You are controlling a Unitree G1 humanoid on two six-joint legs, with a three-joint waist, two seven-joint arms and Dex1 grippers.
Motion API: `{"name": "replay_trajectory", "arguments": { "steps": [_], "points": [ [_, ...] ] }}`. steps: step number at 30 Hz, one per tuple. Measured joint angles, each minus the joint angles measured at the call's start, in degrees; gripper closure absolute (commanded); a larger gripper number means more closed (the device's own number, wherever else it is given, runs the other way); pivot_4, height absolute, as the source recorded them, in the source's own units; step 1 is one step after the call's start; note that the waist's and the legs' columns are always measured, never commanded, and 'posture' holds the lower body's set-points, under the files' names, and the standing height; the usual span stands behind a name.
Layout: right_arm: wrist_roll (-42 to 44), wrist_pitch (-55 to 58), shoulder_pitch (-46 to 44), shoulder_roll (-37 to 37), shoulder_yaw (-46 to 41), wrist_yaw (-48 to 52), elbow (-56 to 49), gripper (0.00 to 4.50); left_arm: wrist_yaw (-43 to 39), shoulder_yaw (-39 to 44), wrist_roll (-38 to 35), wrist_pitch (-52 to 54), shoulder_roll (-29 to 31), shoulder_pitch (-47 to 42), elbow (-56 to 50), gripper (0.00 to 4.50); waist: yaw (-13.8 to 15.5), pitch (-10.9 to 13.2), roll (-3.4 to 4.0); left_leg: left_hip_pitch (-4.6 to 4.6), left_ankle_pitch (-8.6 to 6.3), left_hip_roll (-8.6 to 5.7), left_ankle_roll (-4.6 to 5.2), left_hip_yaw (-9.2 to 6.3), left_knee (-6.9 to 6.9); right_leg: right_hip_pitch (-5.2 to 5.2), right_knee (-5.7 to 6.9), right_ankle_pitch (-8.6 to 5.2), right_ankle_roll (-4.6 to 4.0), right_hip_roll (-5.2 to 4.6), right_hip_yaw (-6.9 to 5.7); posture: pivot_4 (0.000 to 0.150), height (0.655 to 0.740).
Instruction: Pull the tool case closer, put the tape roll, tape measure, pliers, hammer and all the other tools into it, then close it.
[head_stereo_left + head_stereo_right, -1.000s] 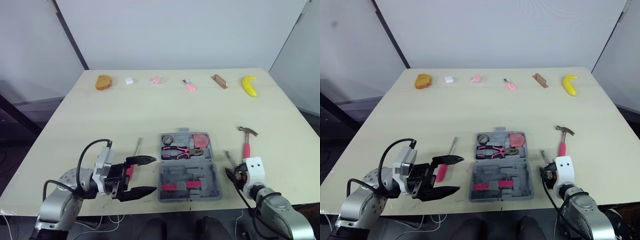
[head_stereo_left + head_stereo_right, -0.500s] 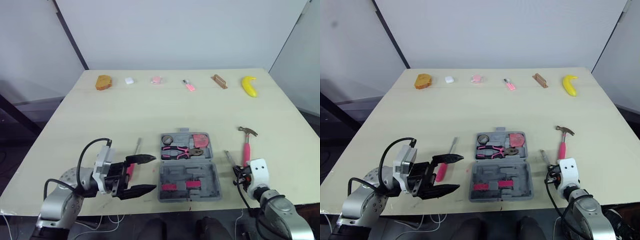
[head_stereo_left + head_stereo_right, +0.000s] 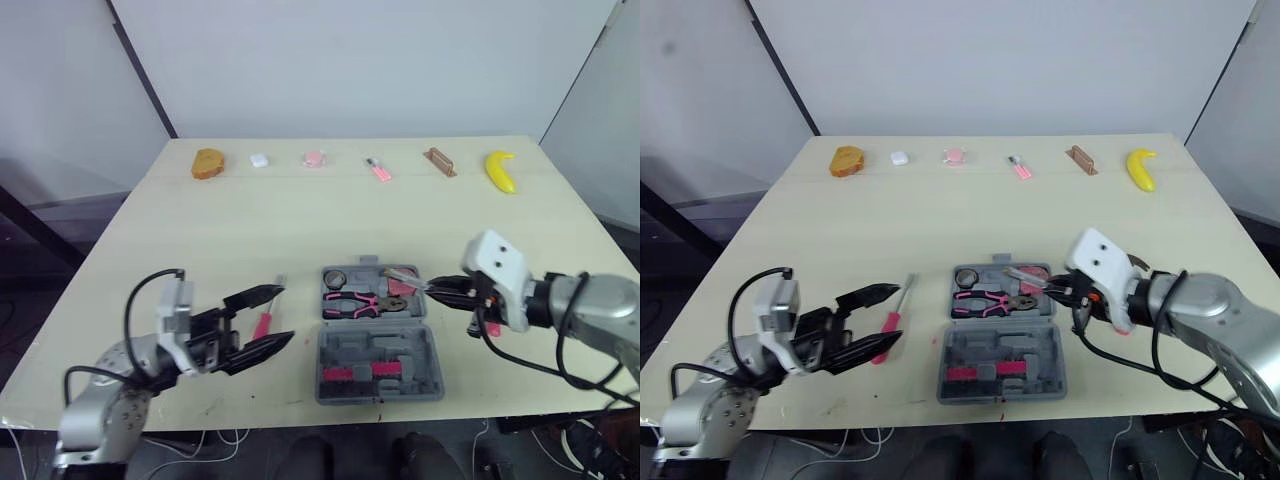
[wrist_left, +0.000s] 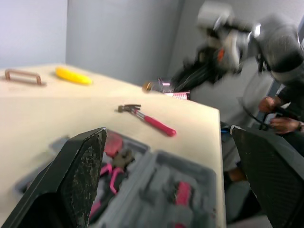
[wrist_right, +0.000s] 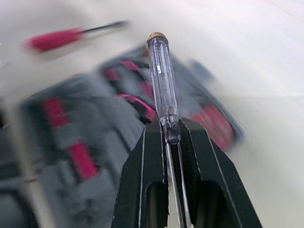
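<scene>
Overhead, hammer (image 4: 149, 119) mostly behind right arm (image 3: 590, 300).

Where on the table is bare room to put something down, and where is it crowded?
The wide strip of table between the tool case and the far row, bread to banana, is bare. Crowded: left of the case, the open left hand by the red screwdriver; over its right side, the right hand holding a clear screwdriver.

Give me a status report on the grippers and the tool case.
Right gripper shut on clear-handled screwdriver, over the open tool case. Left gripper open, beside the pink screwdriver on the table. Hammer outside the case.
</scene>
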Motion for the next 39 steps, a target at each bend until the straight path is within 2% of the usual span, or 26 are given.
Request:
{"name": "replay_trajectory", "arguments": {
  "steps": [1, 3, 7, 14, 24, 30, 39],
  "points": [
    [0.09, 0.62, -0.62, 0.25, 0.81, 0.03, 0.0, 4.48, -0.41, 0.05, -0.05, 0.15, 0.3, -0.02, 0.23, 0.0, 0.04, 0.0, 0.0, 0.0, 0.0, 0.0, 0.0, 0.0, 0.0, -0.01, 0.0, 0.0, 0.0, 0.0, 0.0, 0.15, 0.74],
    [-1.23, 4.55, -8.09, 3.69, 11.23, 0.37, 2.09, 4.48, -4.6, 1.02, -0.25, 0.48, 3.14, 0.72, 2.71, 0.0, -0.19, 0.01, 0.02, -0.1, 0.0, -0.03, 0.0, 0.08, 0.0, -0.16, 0.04, 0.01, 0.0, -0.03, 0.05, 0.15, 0.74],
    [-7.92, 3.83, -15.34, 7.3, 25.63, 2.43, 12.44, 4.48, -8.4, 1.6, 1.26, 0.02, 5.42, 2.88, 5.43, 0.0, -0.23, 0.01, 0.0, -0.78, 0.01, -0.1, -0.02, 0.15, 0.13, -0.74, 0.09, 0.05, 0.05, -0.16, 0.04, 0.15, 0.74],
    [-16.35, -3.48, -19.18, 13.87, 35.16, 7.0, 23.24, 4.48, -4.01, 2.15, 0.43, 4.99, 7.38, 2.21, -2.06, 0.0, -0.12, 0.01, 0.0, -0.86, 0.01, -0.16, -0.02, 0.05, 0.1, -0.77, 0.09, 0.06, 0.07, -0.28, -0.06, 0.15, 0.74],
    [-23.47, -5.71, -19.03, 17.62, 38.83, 9.57, 28.55, 4.48, 1.11, 1.75, -1.05, 11.4, 8.81, -1.42, -6.56, 0.0, -0.33, 0.02, 0.0, -0.84, 0.01, -0.17, -0.02, 0.02, 0.1, -0.78, 0.14, 0.06, 0.06, -0.23, -0.08, 0.15, 0.74],
    [-26.51, -5.87, -19.05, 20.35, 39.8, 10.54, 31.97, 4.48, 2.21, -2.29, 2.37, 12.14, 10.48, -9.49, -4.74, 0.0, -0.16, 0.02, 0.0, -0.84, 0.02, -0.28, -0.03, -0.01, 0.11, -0.77, 0.16, 0.06, 0.06, -0.23, -0.1, 0.15, 0.74],
    [-28.94, -5.94, -18.92, 21.53, 40.18, 11.15, 33.32, 4.48, 3.24, -5.77, 5.62, 12.05, 10.42, -13.45, -4.45, 0.0, -0.42, 0.02, 0.0, -0.84, 0.02, -0.46, -0.03, -0.05, 0.09, -0.78, 0.17, 0.06, 0.06, -0.22, -0.1, 0.15, 0.74]
  ]
}}
